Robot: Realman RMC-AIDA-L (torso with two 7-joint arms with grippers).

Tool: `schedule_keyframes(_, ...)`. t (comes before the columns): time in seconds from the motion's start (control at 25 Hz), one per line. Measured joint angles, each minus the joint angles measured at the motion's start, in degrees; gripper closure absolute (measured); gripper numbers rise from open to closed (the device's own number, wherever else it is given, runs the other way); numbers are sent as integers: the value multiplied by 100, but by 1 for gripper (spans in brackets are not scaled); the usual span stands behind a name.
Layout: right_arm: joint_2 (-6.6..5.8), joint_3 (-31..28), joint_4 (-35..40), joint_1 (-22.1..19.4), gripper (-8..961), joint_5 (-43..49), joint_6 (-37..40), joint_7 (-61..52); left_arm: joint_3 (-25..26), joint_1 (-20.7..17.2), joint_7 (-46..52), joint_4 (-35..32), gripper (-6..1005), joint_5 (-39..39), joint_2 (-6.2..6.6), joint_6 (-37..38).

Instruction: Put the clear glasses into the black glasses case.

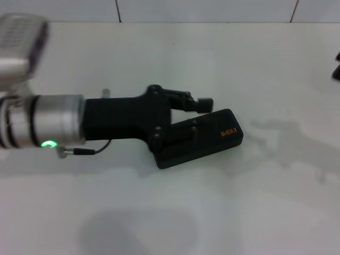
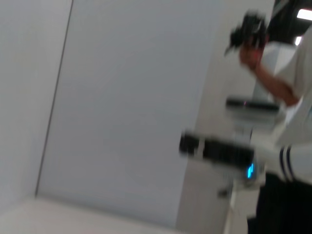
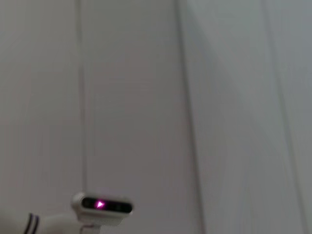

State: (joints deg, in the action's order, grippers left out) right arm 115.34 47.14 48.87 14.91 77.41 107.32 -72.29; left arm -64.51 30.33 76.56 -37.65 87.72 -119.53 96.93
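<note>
Case (image 1: pixel 212 139): closed on your table (image 1: pixel 255 79), lettering up.
Left gripper (image 1: pixel 194 116): over the case; grip, can't tell.
Right gripper (image 1: pixel 337 66): moving at the far right edge.

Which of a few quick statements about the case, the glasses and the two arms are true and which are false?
1. The black glasses case lies shut on the table. True.
2. The left pincer is at the case. True.
3. The clear glasses lie beside the case. False: no glasses are visible anywhere.
4. The case's lettering is white. False: it is orange.
5. The right pincer holds the case. False: only a dark tip shows at the head view's right edge.
</note>
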Motion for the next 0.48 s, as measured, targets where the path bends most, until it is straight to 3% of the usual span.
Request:
schedule_keyframes(0.16,-5,284,-114,37,719,111,96,150,1,-294,-471,-39,750,-343,26,348)
schedule_keyframes(0.24,-11,409,-124,84,710,273,93,149,-7,-332,-374,-52,679,-297,119,546)
schedule_keyframes(0.36,4,589,-138,182,597,493,43,142,-10,-288,-89,-48,573,-249,267,737)
schedule_keyframes(0.4,8,688,-143,213,560,514,14,140,-10,-288,-89,-48,497,-249,267,737)
schedule_keyframes(0.44,10,779,-149,235,523,518,-17,140,9,-289,124,-42,421,-271,373,896)
schedule_keyframes(0.48,13,909,-153,265,485,519,-68,139,32,-304,153,-59,408,-274,385,909)
